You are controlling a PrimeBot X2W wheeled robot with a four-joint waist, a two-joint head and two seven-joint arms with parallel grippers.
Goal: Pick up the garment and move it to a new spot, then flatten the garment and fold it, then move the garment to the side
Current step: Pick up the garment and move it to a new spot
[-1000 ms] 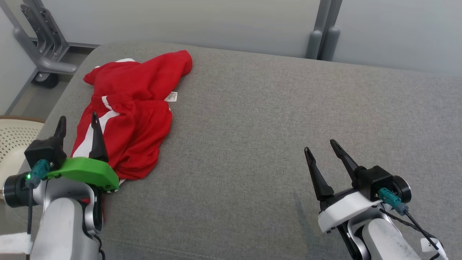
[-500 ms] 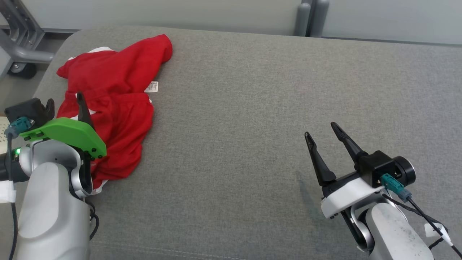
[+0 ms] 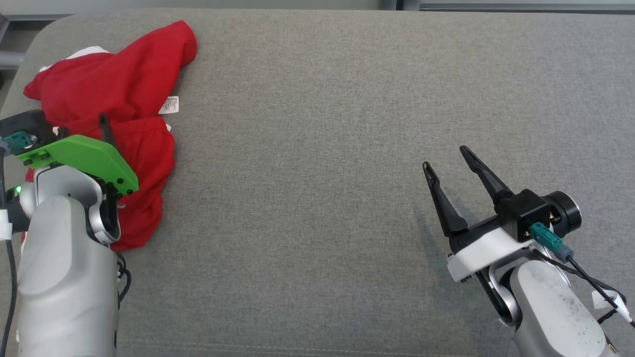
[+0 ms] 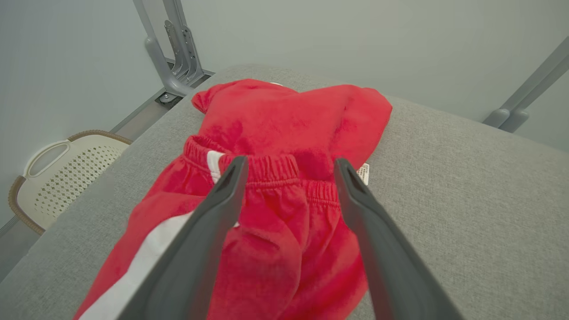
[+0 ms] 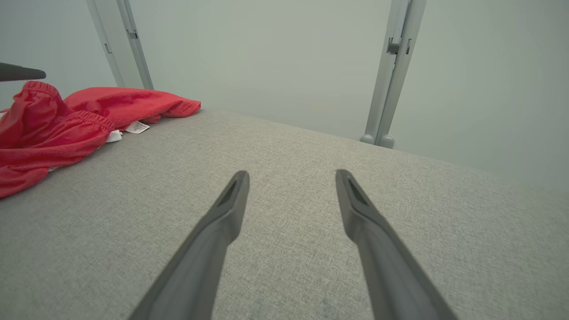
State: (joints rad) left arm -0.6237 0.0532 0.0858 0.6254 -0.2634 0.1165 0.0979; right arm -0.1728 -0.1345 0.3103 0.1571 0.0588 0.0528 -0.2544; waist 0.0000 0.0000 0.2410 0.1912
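Currently the left pincer (image 4: 291, 162) is standing wide and gripping nothing. Its two dark fingers are pointing over the red shorts (image 4: 284, 120), with the tips framing the elastic waistband (image 4: 271, 168); whether the tips are touching the cloth I cannot tell. A white stripe (image 4: 146, 253) is running down the side of the shorts, passing under the left-hand finger in the left wrist view. The shorts are lying crumpled in a heap (one part folded back over the rest) at the far left corner of the grey fabric surface (image 3: 317, 198). A small white care label (image 3: 170, 105) is sticking out at their right edge and lying on the surface. In the head view the left arm's green wrist plate (image 3: 84, 158) is covering the near part of the heap. Well apart, at the right of the surface, the right pincer (image 3: 445, 157) is also standing wide and holding nothing. It is hovering over bare grey fabric, with its fingers pointing away from the robot and leaning slightly left. Beyond the surface's left edge a cream perforated basket (image 4: 58, 173) is sitting low beside it, and grey metal posts (image 5: 395, 75) are rising against a pale wall (image 4: 355, 44) behind.
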